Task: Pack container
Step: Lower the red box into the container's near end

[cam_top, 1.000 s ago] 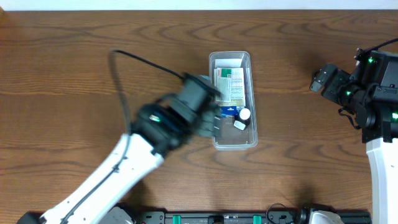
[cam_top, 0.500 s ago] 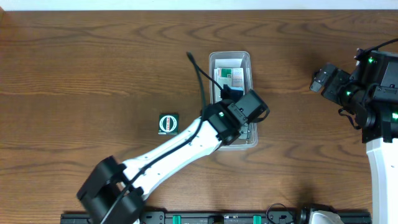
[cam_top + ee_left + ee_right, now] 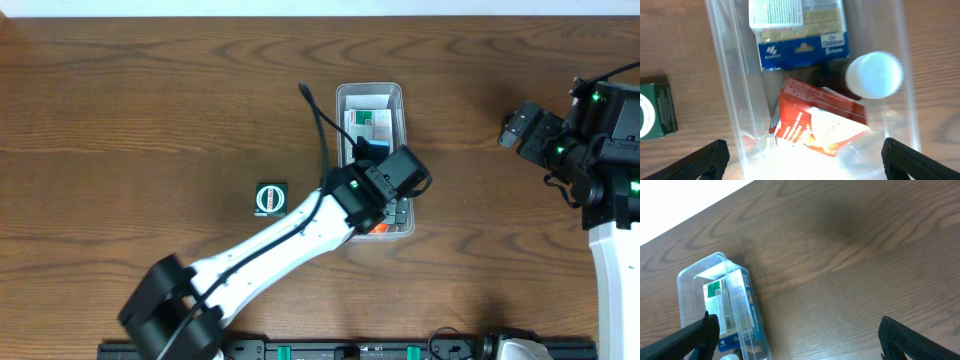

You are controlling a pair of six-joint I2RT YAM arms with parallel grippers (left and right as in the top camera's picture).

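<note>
While our left fingers [image 3: 695, 162] hang spread wide and empty over the near end of the long clear plastic tub [image 3: 370, 88] on the brown wooden table [image 3: 120, 90], a red cardboard carton [image 3: 815, 120] lies tilted inside, beside a white-capped bottle [image 3: 875, 75]. We judge it best to rise straight — clear of both walls — then go for the green box [image 3: 270, 198] near the tub's left side. Our right fingers [image 3: 695, 335], also parted, hover well apart.
</note>
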